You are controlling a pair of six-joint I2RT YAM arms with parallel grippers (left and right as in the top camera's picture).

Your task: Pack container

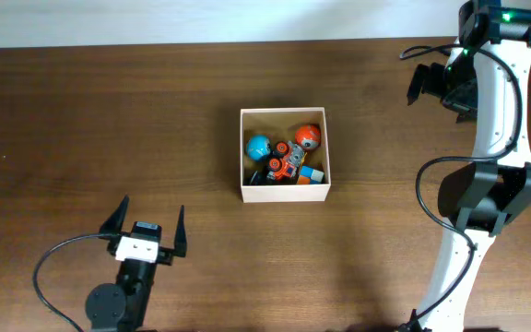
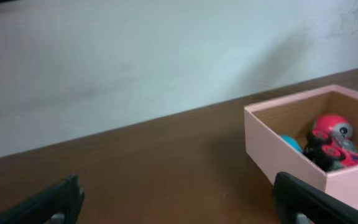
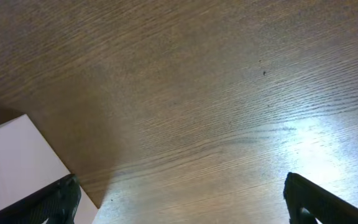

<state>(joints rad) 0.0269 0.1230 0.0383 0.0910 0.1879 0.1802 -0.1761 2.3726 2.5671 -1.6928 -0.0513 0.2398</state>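
Note:
The container (image 1: 243,152) is a square white box with a tan inside, at the table's middle. It holds small toys: a blue ball (image 1: 258,146), an orange ball (image 1: 308,138), an orange toy car (image 1: 287,162) and small blocks. The box also shows in the left wrist view (image 2: 272,152) and as a white corner in the right wrist view (image 3: 17,162). My left gripper (image 1: 147,226) is open and empty at the front left, apart from the box. My right gripper (image 1: 422,83) is open and empty at the back right.
The brown wooden table (image 1: 109,120) ends at a pale wall (image 1: 201,18) along the back. The right arm's white links (image 1: 487,194) stand along the right side. A black cable (image 1: 53,263) loops by the left arm.

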